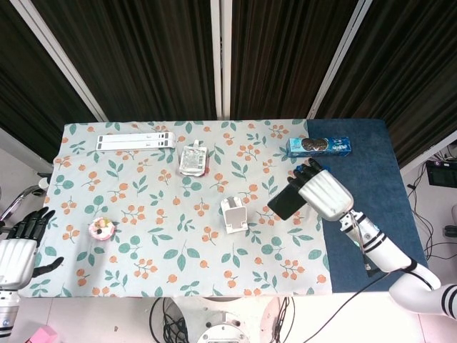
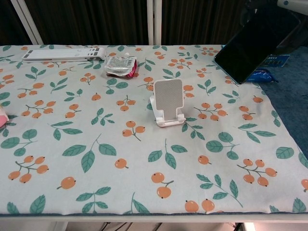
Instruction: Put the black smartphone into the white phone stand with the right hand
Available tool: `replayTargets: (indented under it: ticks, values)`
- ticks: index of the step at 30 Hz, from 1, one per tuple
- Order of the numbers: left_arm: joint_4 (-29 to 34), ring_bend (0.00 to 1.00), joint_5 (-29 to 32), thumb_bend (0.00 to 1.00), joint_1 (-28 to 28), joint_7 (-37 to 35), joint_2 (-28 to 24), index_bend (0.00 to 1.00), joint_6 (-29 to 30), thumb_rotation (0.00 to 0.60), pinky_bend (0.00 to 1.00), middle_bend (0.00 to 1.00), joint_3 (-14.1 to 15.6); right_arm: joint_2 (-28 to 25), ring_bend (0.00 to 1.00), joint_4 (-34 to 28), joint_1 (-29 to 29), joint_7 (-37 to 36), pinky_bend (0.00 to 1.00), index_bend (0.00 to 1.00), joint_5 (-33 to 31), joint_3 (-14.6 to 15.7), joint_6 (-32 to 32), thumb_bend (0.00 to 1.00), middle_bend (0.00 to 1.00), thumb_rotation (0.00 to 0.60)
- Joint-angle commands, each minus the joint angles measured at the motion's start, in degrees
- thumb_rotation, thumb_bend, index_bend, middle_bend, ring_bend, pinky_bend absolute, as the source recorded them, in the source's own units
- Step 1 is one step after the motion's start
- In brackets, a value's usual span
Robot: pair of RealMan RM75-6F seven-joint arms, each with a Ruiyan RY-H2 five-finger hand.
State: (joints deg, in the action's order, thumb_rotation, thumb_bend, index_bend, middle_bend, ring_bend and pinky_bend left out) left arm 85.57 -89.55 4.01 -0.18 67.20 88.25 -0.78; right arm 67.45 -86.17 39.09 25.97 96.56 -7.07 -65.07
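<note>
My right hand (image 1: pixel 323 193) holds the black smartphone (image 1: pixel 286 199) lifted above the table, to the right of the white phone stand (image 1: pixel 233 214). In the chest view the black smartphone (image 2: pixel 254 46) hangs tilted in the air at the upper right, above and right of the white phone stand (image 2: pixel 167 102), which stands upright with nothing in it. Only a sliver of the right hand (image 2: pixel 288 14) shows there at the top edge. My left hand (image 1: pixel 21 246) stays off the table's left edge, fingers spread, holding nothing.
A blue biscuit box (image 1: pixel 318 146) and a small blue packet (image 2: pixel 260 74) lie at the back right. A foil snack pouch (image 1: pixel 193 159), a white power strip (image 1: pixel 136 141) and a small pink cupcake (image 1: pixel 101 229) sit on the flowered cloth (image 1: pixel 157 250).
</note>
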Motion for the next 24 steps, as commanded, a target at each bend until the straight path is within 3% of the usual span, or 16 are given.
replayTargets:
  ticks: [1,6,12,18,24]
  values:
    - [-0.3,0.09,0.1,0.00,0.0,-0.4,0.0,0.10,0.0,0.600,0.21,0.08,0.0,0.0,0.52,2.5,6.6,7.9,0.25,0.74,9.6,-1.2,1.2,0.16,0.53,0.600]
    - [-1.0,0.09,0.6,0.00,-0.3,-1.7,0.0,0.10,0.0,0.600,0.21,0.08,0.0,1.0,0.52,9.4,13.1,5.6,0.22,0.73,21.5,1.0,-0.3,0.16,0.53,0.600]
    - [-1.8,0.09,0.8,0.00,-0.5,-2.5,0.2,0.10,0.3,0.600,0.21,0.08,-0.3,2.5,0.52,14.9,18.8,3.7,0.15,0.71,29.3,3.5,0.0,0.16,0.52,0.600]
    - [-2.1,0.09,0.9,0.00,-0.6,-3.0,0.2,0.10,0.3,0.599,0.21,0.08,-0.3,3.7,0.51,13.2,21.0,6.3,0.10,0.68,28.2,3.9,6.4,0.15,0.50,0.600]
    - [-2.6,0.09,0.9,0.00,-1.1,-3.6,0.1,0.10,0.7,0.600,0.21,0.08,-0.2,6.3,0.49,8.8,19.5,14.5,0.12,0.66,23.3,2.0,11.3,0.15,0.50,0.600]
